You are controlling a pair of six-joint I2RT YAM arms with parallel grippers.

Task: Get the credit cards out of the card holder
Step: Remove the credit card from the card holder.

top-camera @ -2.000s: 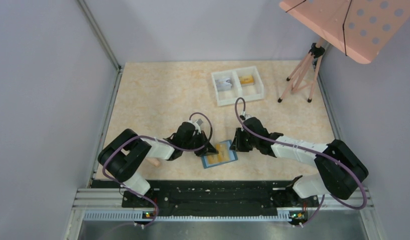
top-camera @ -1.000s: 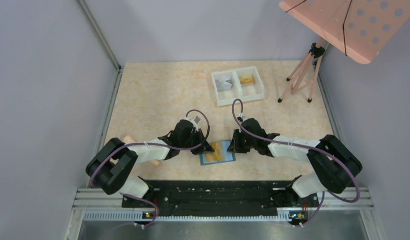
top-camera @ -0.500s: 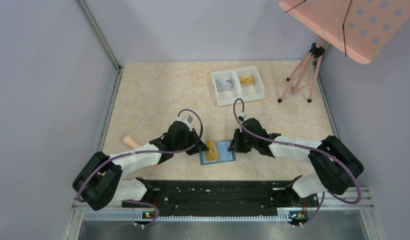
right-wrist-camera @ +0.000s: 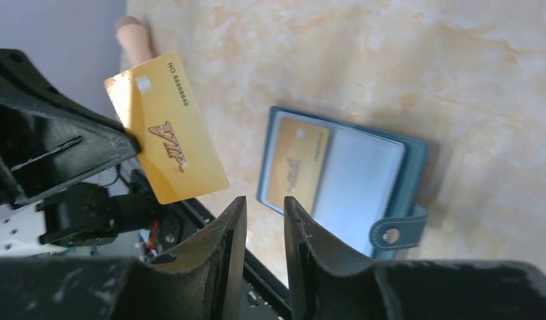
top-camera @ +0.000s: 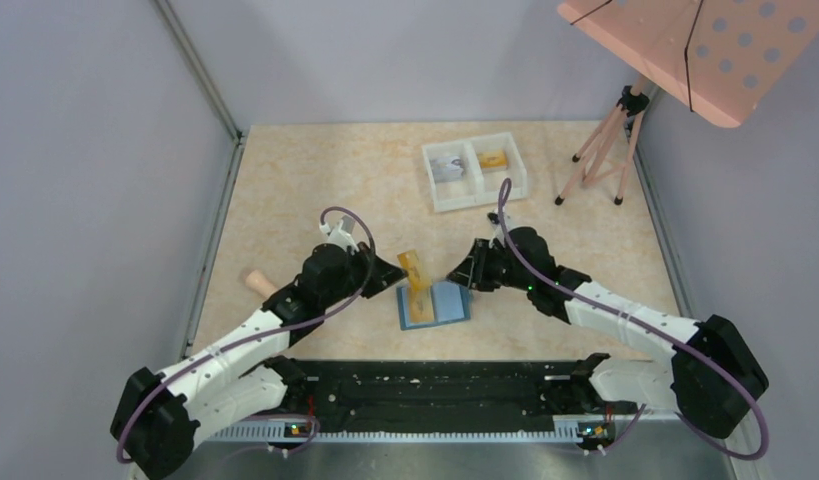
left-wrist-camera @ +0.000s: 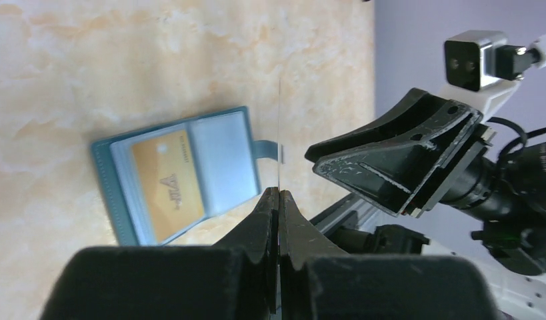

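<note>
Left gripper [top-camera: 400,276] clamps a gold credit card [top-camera: 413,268] — mid-frame, long axis up-frame — just left of right gripper [top-camera: 456,278], slightly parted and empty.

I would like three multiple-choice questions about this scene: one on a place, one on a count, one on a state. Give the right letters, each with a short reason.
1. Where is the gold card that the left tool grips, relative to the card holder?
A. tucked in its pocket
B. in the air, clear of it
C. lying flat under it

2. How many gold cards show inside the card holder?
A. none
B. three
C. one

3. What is the state of the right tool?
A. empty, jaws a little apart
B. shut on a card
C. clamped on the snap tab

Answers:
1. B: the right wrist view shows the card held up beside the open holder, not touching it.
2. C: a single second card sits in one pocket, and the other pocket looks empty.
3. A: a gap shows between its jaws, with nothing in it.
</note>
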